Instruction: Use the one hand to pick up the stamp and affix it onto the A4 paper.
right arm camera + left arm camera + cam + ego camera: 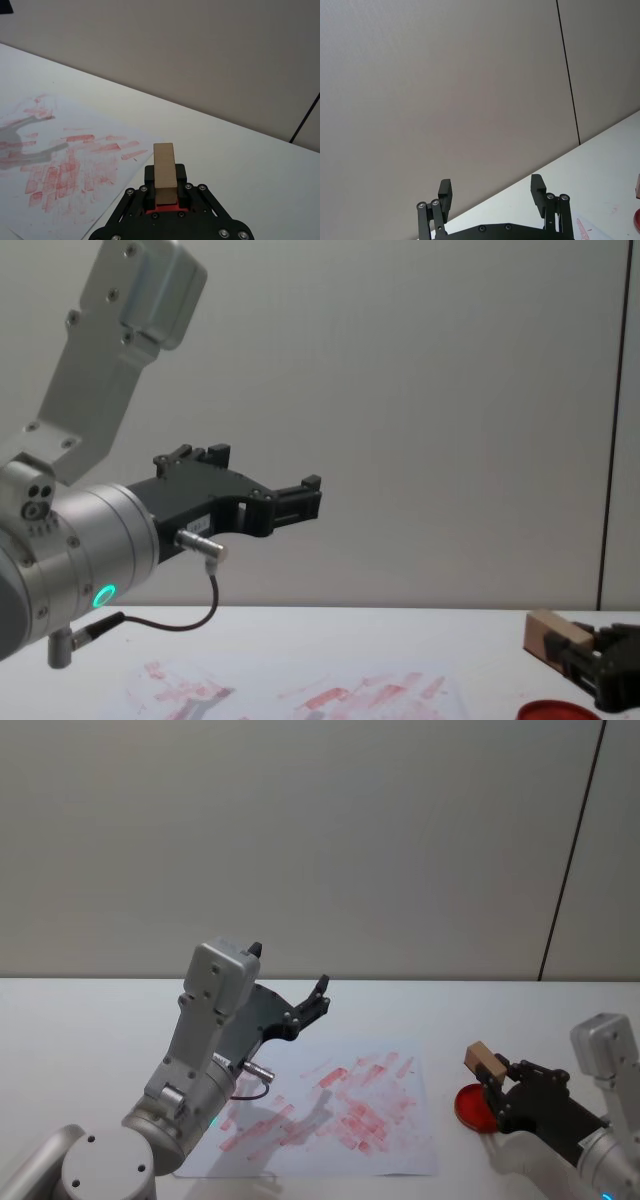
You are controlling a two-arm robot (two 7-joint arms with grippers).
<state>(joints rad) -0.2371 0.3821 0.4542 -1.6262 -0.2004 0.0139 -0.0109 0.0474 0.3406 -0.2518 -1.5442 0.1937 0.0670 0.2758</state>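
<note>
Right end effector [492, 1082]: clamped on the stamp [483, 1061], raised just above the red ink pad [472, 1108], beside the A4 paper [400, 1145].
Left end effector [312, 1003]: you have it parked high over the paper's left half, jaws spread wide, empty.
Risk: your grip is low on the block; pressing down tilted could smear or twist it loose.
Materials: pale smooth wooden block; thin white sheet crowded with red prints; matte white counter [520, 1010].
</note>
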